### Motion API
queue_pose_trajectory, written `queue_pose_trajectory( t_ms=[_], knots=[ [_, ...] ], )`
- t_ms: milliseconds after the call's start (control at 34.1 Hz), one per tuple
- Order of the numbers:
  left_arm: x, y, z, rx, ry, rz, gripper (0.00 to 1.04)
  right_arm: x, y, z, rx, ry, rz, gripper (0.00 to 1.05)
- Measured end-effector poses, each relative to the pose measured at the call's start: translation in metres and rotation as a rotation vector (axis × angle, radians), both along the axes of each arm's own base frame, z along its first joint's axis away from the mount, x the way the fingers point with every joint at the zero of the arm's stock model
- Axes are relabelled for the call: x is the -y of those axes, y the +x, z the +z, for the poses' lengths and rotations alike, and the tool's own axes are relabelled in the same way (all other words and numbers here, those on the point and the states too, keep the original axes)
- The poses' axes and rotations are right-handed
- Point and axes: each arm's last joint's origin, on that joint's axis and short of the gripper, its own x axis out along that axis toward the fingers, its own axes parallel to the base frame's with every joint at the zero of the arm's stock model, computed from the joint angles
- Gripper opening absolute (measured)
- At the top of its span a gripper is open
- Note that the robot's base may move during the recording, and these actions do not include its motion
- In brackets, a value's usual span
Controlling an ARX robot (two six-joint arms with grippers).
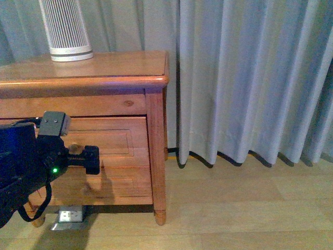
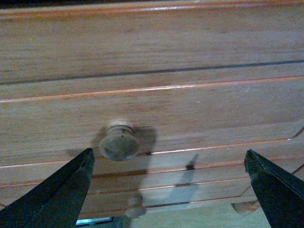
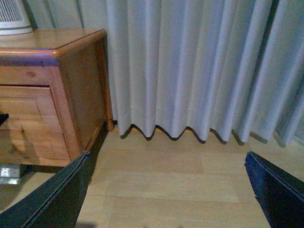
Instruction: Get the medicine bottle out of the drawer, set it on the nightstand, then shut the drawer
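Left gripper (image 2: 168, 154), jaws spread wide, faces the drawer (image 2: 199, 109) knob (image 2: 118, 142), 8 o'clock in front view. Right gripper (image 3: 167, 154) likewise spread.

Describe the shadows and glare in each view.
Left wrist view: the knob throws a soft shadow on the wood beside it. Front view: the left gripper shadows the nightstand front below it. Right wrist view: bluish glare on the top's edge.

I read the nightstand (image 1: 104, 65) as orange-brown wood under glossy varnish. Its drawer (image 2: 199, 114) front is smooth and grained, the knob (image 2: 118, 145) paler and matt. At eleven o'clock, the ribbed cylinder (image 1: 65, 26) looks like white plastic. Curtain (image 1: 244, 78): matt grey cloth. Floor (image 1: 250, 208): smooth pale wood. Left tool (image 2: 167, 154): matt black.
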Motion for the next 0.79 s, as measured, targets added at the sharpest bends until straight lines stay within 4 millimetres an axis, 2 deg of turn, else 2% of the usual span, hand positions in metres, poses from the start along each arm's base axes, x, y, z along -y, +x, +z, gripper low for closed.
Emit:
queue_pose_trajectory(
  t_ms=[176,527,732,791],
  knots=[
    [-0.002,0.007,-0.01,-0.019,0.003,0.012,0.98,0.0,0.0,0.0,0.0,0.0,0.0,0.98],
    [-0.013,0.021,0.0,0.018,0.022,0.047,0.98,0.0,0.0,0.0,0.0,0.0,0.0,0.98],
    [-0.013,0.022,-0.006,0.001,0.027,0.05,0.98,0.0,0.0,0.0,0.0,0.0,0.0,0.98],
    [-0.013,0.022,-0.007,-0.007,0.031,0.05,0.88,0.0,0.0,0.0,0.0,0.0,0.0,0.98]
  ],
)
